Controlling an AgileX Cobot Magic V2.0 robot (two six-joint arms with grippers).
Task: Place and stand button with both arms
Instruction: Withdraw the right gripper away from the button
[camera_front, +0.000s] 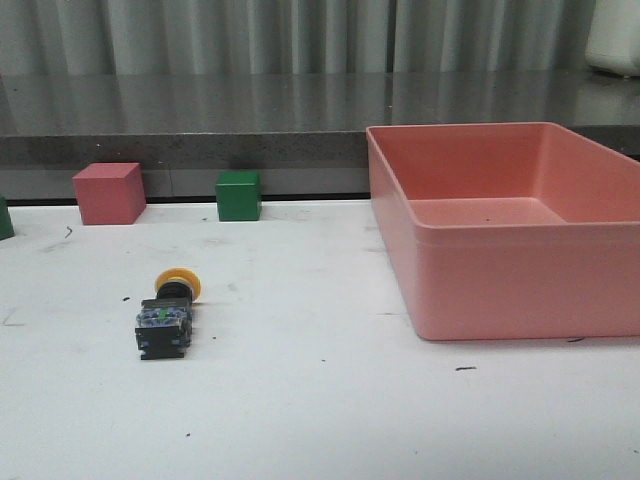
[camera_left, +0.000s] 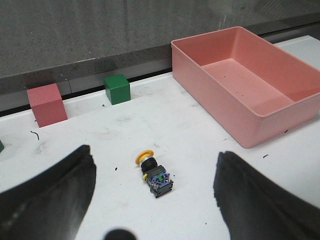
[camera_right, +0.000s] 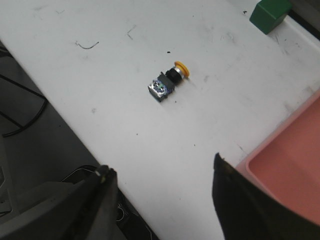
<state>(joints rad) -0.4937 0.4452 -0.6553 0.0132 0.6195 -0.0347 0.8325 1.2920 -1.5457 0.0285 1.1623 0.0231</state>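
Note:
The button (camera_front: 167, 315) lies on its side on the white table (camera_front: 320, 410), left of middle, its yellow cap toward the back and its black base toward the front. In the left wrist view the button (camera_left: 154, 172) lies between and beyond the spread fingers of my left gripper (camera_left: 152, 155), which is open and holds nothing. My right gripper (camera_right: 162, 167) is open and empty too, hanging over the table's front edge, with the button (camera_right: 168, 82) well ahead of it. Neither arm shows in the front view.
A large pink bin (camera_front: 510, 225) stands at the right. A pink cube (camera_front: 109, 193) and a green cube (camera_front: 238, 195) sit at the back left by the grey ledge (camera_front: 200, 150). A dark green block (camera_front: 5, 218) pokes in at the far left edge.

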